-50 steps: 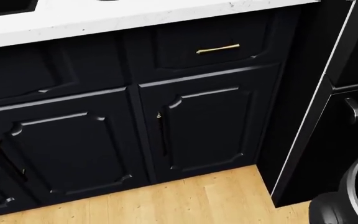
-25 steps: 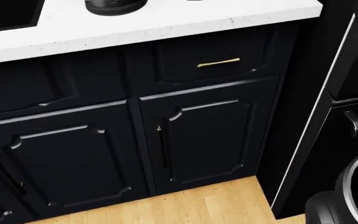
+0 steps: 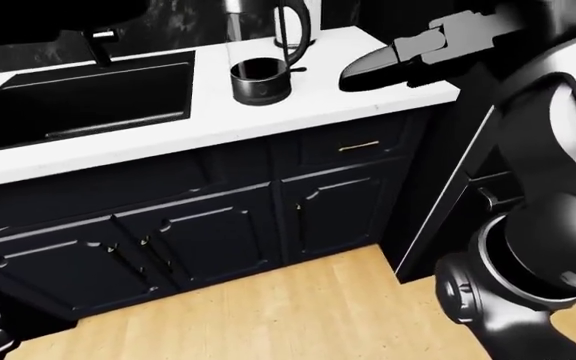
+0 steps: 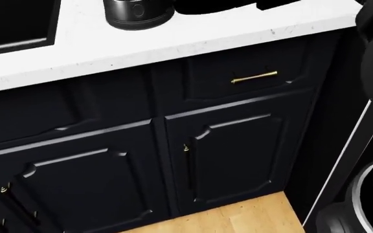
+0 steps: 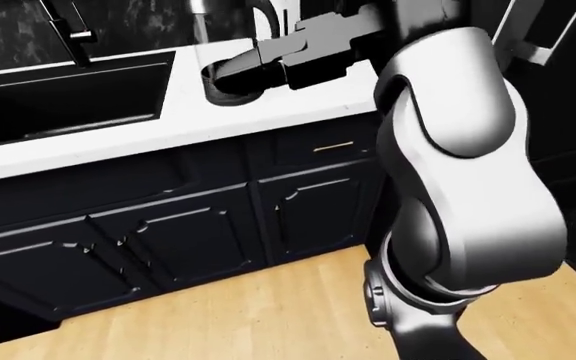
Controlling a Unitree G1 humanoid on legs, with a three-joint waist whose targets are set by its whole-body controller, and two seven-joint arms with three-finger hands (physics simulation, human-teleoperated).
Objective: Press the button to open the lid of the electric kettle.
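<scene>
The electric kettle (image 3: 268, 30) stands on the white counter (image 3: 308, 105), right of the sink, with a clear body, a dark handle and a round black base (image 3: 259, 79). Its lid and button are cut off at the top edge. The base also shows at the top of the head view (image 4: 134, 12). My right hand (image 3: 383, 66) reaches over the counter, fingers stretched out open and pointing left, a short way right of the kettle base. In the right-eye view the hand (image 5: 246, 69) overlaps the base. Part of my left hand shows at the bottom left corner of the left-eye view.
A black sink (image 3: 78, 101) with a faucet (image 3: 98, 41) lies left of the kettle. Dark cabinets (image 4: 225, 145) and a drawer with a brass handle (image 4: 255, 76) stand under the counter. A dark appliance (image 3: 488, 187) stands at the right, over wood floor (image 3: 268, 307).
The head view has shifted: the counter and drawer handle sit lower and further right, and the kettle base has come into view. My right hand now shows as a dark shape at the top.
</scene>
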